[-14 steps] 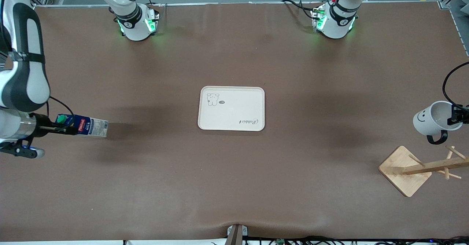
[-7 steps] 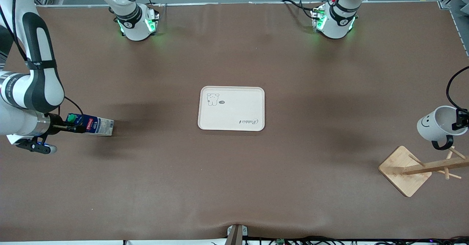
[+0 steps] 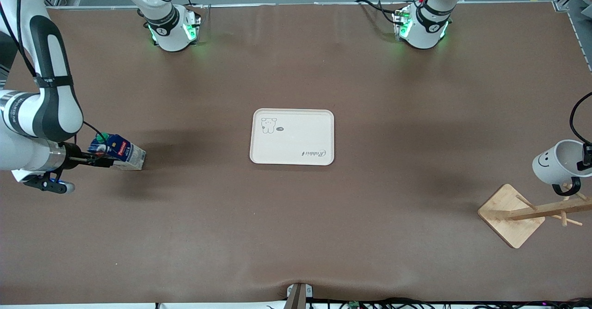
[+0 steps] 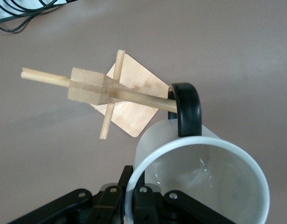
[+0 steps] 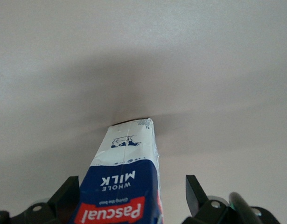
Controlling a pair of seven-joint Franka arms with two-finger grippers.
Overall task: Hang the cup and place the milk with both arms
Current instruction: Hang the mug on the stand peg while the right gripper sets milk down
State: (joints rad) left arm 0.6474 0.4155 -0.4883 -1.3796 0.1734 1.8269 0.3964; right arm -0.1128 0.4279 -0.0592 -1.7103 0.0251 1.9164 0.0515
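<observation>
The milk (image 3: 119, 151) is a dark-blue carton with a green cap. It stands tilted at the right arm's end of the table, pale end on the table and cap raised. My right gripper (image 3: 98, 161) is open around it. In the right wrist view the milk (image 5: 122, 186) touches one finger, with a gap to the other finger (image 5: 195, 192). My left gripper (image 3: 584, 159) is shut on the rim of the white smiley cup (image 3: 556, 162). It holds the cup over the wooden rack (image 3: 545, 209). In the left wrist view a rack peg (image 4: 143, 99) meets the cup's black handle (image 4: 187, 109), and my left gripper (image 4: 131, 189) pinches the rim.
A white tray (image 3: 292, 136) with a bear drawing lies at the table's middle. The rack's square wooden base (image 3: 505, 216) stands near the left arm's end of the table, nearer the front camera than the cup. Cables run along the table's front edge.
The milk has tipped from upright in my right gripper to tilted, cap up and pale end on the table. My left gripper has moved the cup sideways until its handle reaches the rack's pegs.
</observation>
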